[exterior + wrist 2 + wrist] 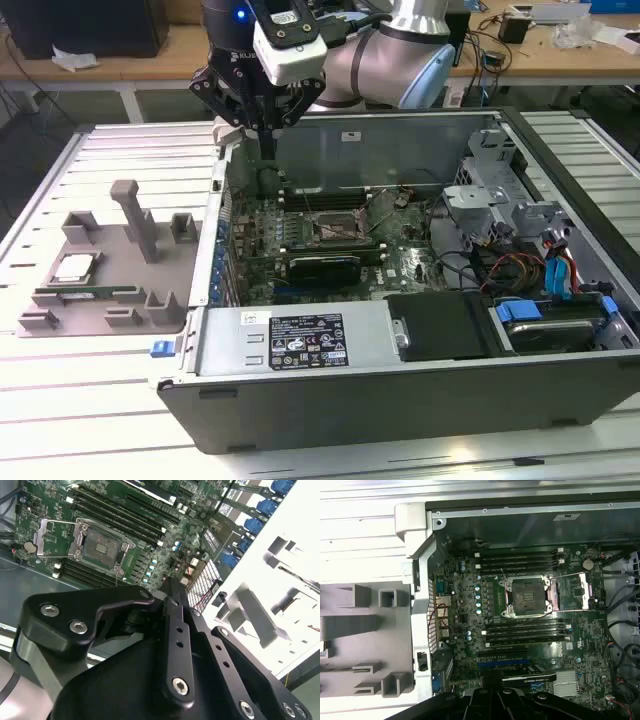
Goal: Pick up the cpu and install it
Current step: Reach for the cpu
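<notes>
In the exterior view, the cpu (75, 267), a small silvery square, lies flat in a grey holder (120, 300) on the table at the exterior view's left, outside the computer case (400, 350). My black gripper (268, 150) hangs above the case's far left corner, well apart from the cpu, shut with nothing between its fingers. Its tip also shows in both wrist views (170, 586) (495, 694). The black-framed socket (335, 228) (102, 544) (527, 596) on the green motherboard stands open, with its metal latch frame raised.
A long green memory stick (90, 293) lies in the holder in front of the cpu, and a tall grey post (135, 215) rises behind it. Inside the case are black memory slots (520, 560), a drive cage (490, 190), cables (530, 265) and the power supply (290, 340).
</notes>
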### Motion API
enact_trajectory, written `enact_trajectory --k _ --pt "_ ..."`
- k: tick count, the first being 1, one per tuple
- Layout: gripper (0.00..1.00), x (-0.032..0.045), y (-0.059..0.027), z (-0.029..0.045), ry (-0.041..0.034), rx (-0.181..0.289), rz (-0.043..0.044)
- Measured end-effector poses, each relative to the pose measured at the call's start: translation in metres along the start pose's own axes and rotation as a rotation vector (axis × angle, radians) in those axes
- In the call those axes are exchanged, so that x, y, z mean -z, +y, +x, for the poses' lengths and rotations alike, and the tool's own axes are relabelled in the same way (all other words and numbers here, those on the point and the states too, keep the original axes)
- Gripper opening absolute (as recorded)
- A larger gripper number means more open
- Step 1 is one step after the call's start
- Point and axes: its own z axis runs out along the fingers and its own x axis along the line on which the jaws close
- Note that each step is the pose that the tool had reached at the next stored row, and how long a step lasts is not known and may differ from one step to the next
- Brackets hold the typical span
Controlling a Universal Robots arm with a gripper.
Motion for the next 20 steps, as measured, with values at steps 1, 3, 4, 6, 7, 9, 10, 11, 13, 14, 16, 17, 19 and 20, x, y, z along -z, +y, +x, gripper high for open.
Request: enact_trajectory --k 1,3,4,6,7,9,10,11,13,14,16,17,19,20 --pt "0.11 0.0 0.0 0.0 0.0 0.0 0.0" --pt "0.11 0.0 0.0 0.0 0.0 0.0 0.0" --pt "0.11 0.0 0.0 0.0 0.0 0.0 0.0" --pt "0.11 0.0 0.0 0.0 -0.0001 0.0 0.0" --pt "0.11 0.0 0.0 0.0 0.0 0.0 0.0" --pt "0.11 0.0 0.0 0.0 0.0 0.0 0.0" --pt "0.11 0.0 0.0 0.0001 0.0 0.0 0.0" --pt "0.11 0.0 0.0 0.0003 0.0 0.0 0.0001" --pt "0.11 0.0 0.0 0.001 -0.0001 0.0 0.0" --pt "0.11 0.0001 -0.0001 0.0019 0.0 0.0 0.0001" --pt "0.11 0.0002 -0.0005 0.0065 0.0 0.0 0.0001" --pt "0.11 0.0002 -0.0007 0.0093 -0.0001 0.0 0.0" --pt "0.11 0.0004 -0.0009 0.0123 0.0 0.0 0.0001" --pt "0.11 0.0004 -0.001 0.0131 0.0 0.0 0.0"
